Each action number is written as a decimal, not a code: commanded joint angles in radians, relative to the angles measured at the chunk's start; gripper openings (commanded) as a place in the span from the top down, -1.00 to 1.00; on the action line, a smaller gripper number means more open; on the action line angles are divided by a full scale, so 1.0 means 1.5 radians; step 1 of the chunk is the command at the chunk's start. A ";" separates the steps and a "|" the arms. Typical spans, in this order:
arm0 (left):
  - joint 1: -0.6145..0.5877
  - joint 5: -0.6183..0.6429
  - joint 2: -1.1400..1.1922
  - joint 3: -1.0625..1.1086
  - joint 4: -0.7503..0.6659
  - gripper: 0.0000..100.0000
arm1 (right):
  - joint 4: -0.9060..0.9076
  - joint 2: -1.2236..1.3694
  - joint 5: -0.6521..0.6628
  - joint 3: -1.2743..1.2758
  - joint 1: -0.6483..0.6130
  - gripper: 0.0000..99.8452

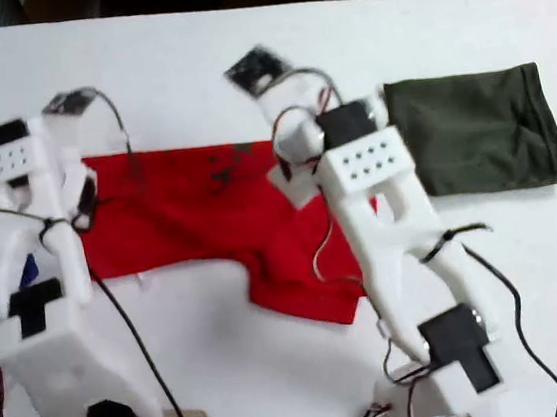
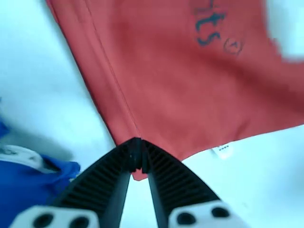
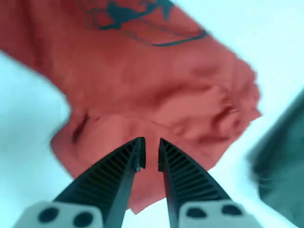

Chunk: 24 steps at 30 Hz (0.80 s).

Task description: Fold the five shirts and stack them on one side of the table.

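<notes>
Progress: early, by the look of it. 1 green shirt (image 1: pixel 476 131) lies folded at approx 2 o'clock on desk (image 1: pixel 191 57), start of the stack, I'd say. Red shirt (image 1: pixel 188 209) is mid-desk, spread wide w/ a flap hanging toward 6 o'clock, so not folded yet. Blue shirt (image 2: pixel 23 185) is bunched at the 9 o'clock edge, unfolded. That's 3 shirts seen; red, blue & any others are left to do.

Left gripper (image 2: pixel 136 161): fingers closed tight, tips meeting, empty above red shirt's hem at its 9 o'clock end.

Right gripper (image 3: pixel 148 154): fingers apart by a thin slit, tips over red shirt's rumpled 3 o'clock part, next to green shirt. Looks like no firm hold on cloth.
</notes>
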 commanded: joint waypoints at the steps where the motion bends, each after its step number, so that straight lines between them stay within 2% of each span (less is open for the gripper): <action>1: -0.021 -0.006 -0.080 0.130 -0.102 0.95 | -0.030 -0.069 0.007 0.091 -0.030 0.88; 6: -0.050 -0.026 -0.085 0.220 -0.214 0.95 | -0.129 -0.143 0.008 0.292 -0.037 0.88; 14: -0.081 -0.025 -0.084 0.238 -0.322 0.95 | -0.217 -0.212 0.009 0.520 -0.038 0.87; 20: -0.079 -0.021 -0.091 0.232 -0.325 0.95 | -0.201 -0.263 0.009 0.547 -0.038 0.87; 24: -0.078 0.005 -0.092 0.207 -0.260 0.95 | -0.159 -0.312 0.023 0.548 -0.069 0.80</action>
